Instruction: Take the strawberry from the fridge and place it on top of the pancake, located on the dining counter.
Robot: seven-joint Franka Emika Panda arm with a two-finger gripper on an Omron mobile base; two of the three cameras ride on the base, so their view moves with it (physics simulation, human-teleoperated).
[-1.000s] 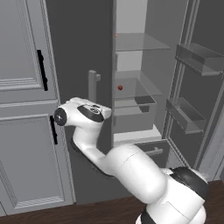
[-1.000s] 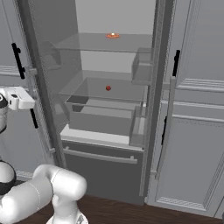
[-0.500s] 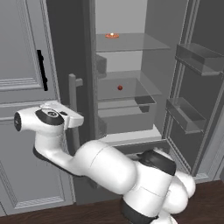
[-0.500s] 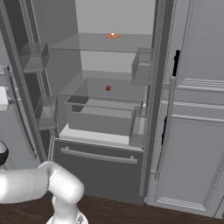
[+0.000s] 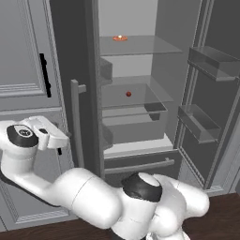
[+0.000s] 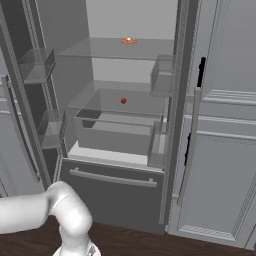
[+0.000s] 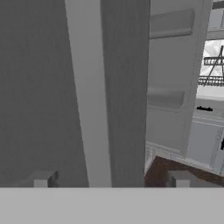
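The fridge (image 5: 129, 18) (image 6: 131, 20) stands with both doors wide open. On its middle glass shelf lies the strawberry (image 5: 128, 93) (image 6: 123, 100), small and red. My gripper (image 5: 63, 140) (image 7: 110, 179) is far to the left of it, at the outer face of the left door (image 7: 35, 87). It is open, its fingertips (image 7: 41, 179) set wide on either side of the door's light bar handle (image 5: 75, 122) (image 7: 87, 96) and not pressing on it. The pancake and the dining counter are out of view.
A small orange thing (image 5: 120, 38) (image 6: 129, 40) sits on the top shelf. Door bins (image 5: 199, 122) (image 6: 37, 62) jut from both open doors. A clear crisper box (image 5: 136, 124) and the bottom drawer (image 6: 112, 177) lie below the strawberry. Grey panelled cabinets (image 5: 23, 47) (image 6: 225, 125) flank the fridge.
The left door has swung further open as my arm swept left with its handle. My gripper has gone from shut on the handle to open.
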